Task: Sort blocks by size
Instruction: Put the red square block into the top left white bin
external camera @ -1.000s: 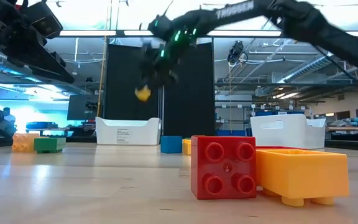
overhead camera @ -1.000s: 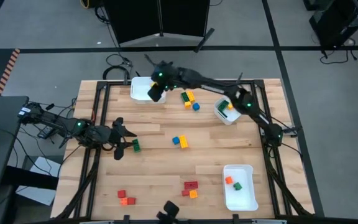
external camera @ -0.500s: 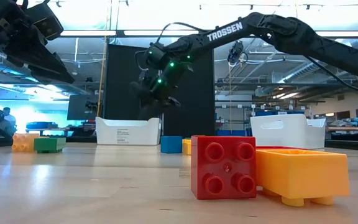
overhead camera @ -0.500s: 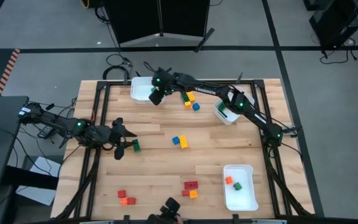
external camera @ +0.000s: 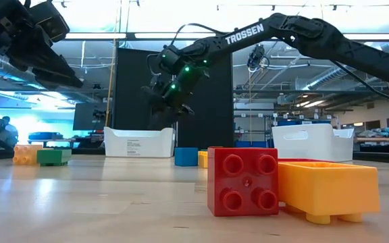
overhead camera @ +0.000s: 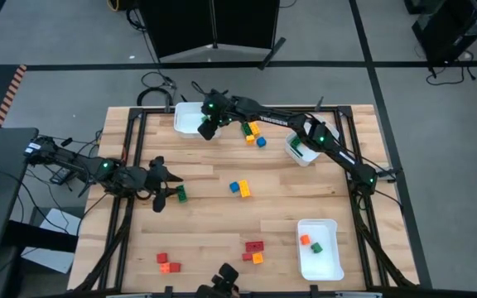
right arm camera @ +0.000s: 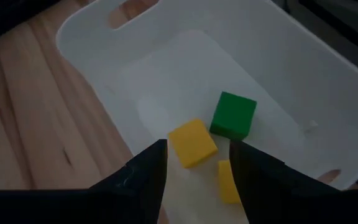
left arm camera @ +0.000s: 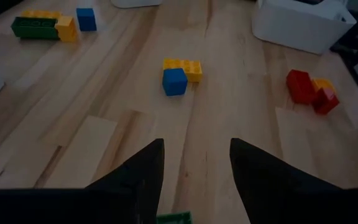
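My right gripper hangs open and empty over the far-left white bin. In the right wrist view its fingers stand above a yellow cube, a green cube and another yellow piece lying on the bin floor. My left gripper is open and empty at the table's left side. A small green block lies on the table just beside its fingertips and shows at the edge of the left wrist view. Other blocks lie scattered on the table.
Green, yellow and blue blocks lie at the far middle. A blue and yellow pair lies at the centre. Red and orange blocks lie near the front and front left. White bins stand at the far right and near right.
A yellow block that showed at my right gripper a second ago is gone from it. The right arm has come down a little over the far-left bin.
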Action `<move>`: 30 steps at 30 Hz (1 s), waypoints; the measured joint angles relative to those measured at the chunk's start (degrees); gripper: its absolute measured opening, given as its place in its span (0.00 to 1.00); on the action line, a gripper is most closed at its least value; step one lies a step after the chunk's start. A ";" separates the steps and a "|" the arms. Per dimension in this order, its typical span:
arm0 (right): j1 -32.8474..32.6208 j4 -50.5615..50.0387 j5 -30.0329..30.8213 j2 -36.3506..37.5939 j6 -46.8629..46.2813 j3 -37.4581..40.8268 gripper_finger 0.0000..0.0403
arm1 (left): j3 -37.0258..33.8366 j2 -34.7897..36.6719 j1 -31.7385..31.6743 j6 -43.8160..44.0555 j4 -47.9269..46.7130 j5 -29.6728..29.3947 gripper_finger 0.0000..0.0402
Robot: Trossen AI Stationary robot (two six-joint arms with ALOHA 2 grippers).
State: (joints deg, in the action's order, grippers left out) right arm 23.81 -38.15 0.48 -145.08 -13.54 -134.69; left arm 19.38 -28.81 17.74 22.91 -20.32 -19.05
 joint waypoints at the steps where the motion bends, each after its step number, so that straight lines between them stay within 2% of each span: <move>1: 0.00 -0.04 -0.50 0.00 0.00 0.00 0.46 | 0.00 -0.01 0.00 -0.07 0.00 0.00 0.48; 6: 0.00 -3.81 -0.59 1.22 -1.11 -0.20 0.39 | 0.00 -0.01 0.00 -0.17 0.11 0.00 0.48; 9: 0.00 -6.97 -0.68 3.11 -0.59 -0.20 0.28 | 0.00 -0.01 0.00 -0.15 0.30 0.00 0.48; 14: -0.29 -11.60 -0.68 7.58 0.46 -0.20 0.04 | 0.00 -0.01 0.00 -0.15 0.28 0.00 0.48; 15: -0.54 -12.53 -0.69 8.68 1.24 -0.20 0.03 | 0.00 -0.01 0.00 -0.15 0.28 0.00 0.48; 20: -2.51 -21.91 1.39 14.33 2.48 -0.28 0.07 | 0.00 -0.01 0.00 -0.14 0.31 0.47 0.48; 23: -4.45 -26.70 4.54 17.68 2.82 2.11 0.04 | 0.00 -0.01 0.00 -2.26 0.77 0.66 0.48; 26: -7.15 -27.00 5.36 22.03 1.59 8.30 0.02 | 0.00 -0.01 0.00 -6.31 1.42 0.70 0.48; 30: -11.05 -21.40 5.47 30.04 -3.80 22.86 0.04 | 0.00 -0.01 0.00 -7.51 1.40 0.70 0.48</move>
State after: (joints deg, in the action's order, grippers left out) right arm 12.76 -59.55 5.96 -115.04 -17.34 -111.83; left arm 19.38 -28.82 17.74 15.40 -18.92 -18.35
